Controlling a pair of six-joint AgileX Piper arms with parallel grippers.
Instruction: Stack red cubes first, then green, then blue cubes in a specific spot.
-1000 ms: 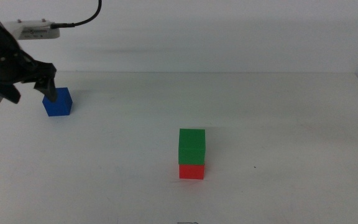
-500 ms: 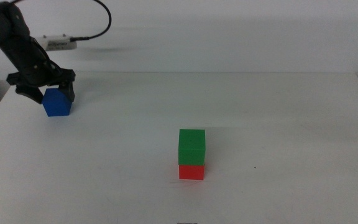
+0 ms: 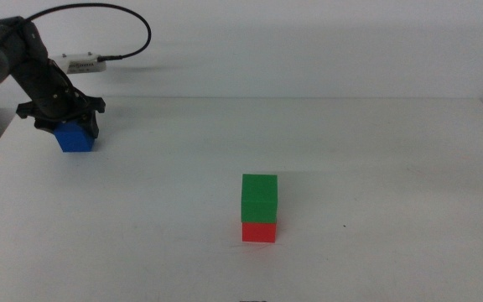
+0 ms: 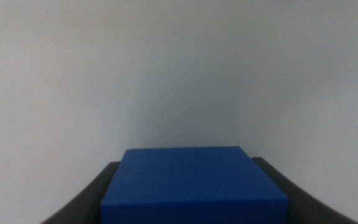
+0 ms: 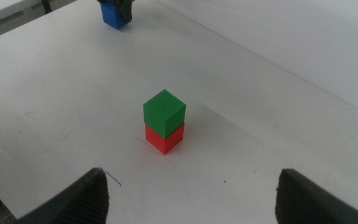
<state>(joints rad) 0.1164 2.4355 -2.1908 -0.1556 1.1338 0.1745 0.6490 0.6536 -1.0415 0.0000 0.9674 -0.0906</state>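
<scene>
A green cube (image 3: 259,196) sits squarely on a red cube (image 3: 258,231) near the middle of the white table; the right wrist view shows the same green cube (image 5: 164,111) on the red cube (image 5: 165,137). The blue cube (image 3: 77,138) rests on the table at the far left. My left gripper (image 3: 68,127) is lowered over it, one dark jaw against each side. In the left wrist view the blue cube (image 4: 194,186) fills the gap of the left gripper (image 4: 194,163). My right gripper (image 5: 194,196) hangs open, high and well back from the stack.
The table (image 3: 376,168) is plain white, with its left edge close to the blue cube and its right edge at the far right. A cable (image 3: 132,33) loops above the left arm. A small dark mark (image 5: 114,180) lies on the tabletop.
The left gripper swung over the blue cube, came down around it and its jaws closed in on the cube's sides. The cube and the green-on-red stack stayed put.
</scene>
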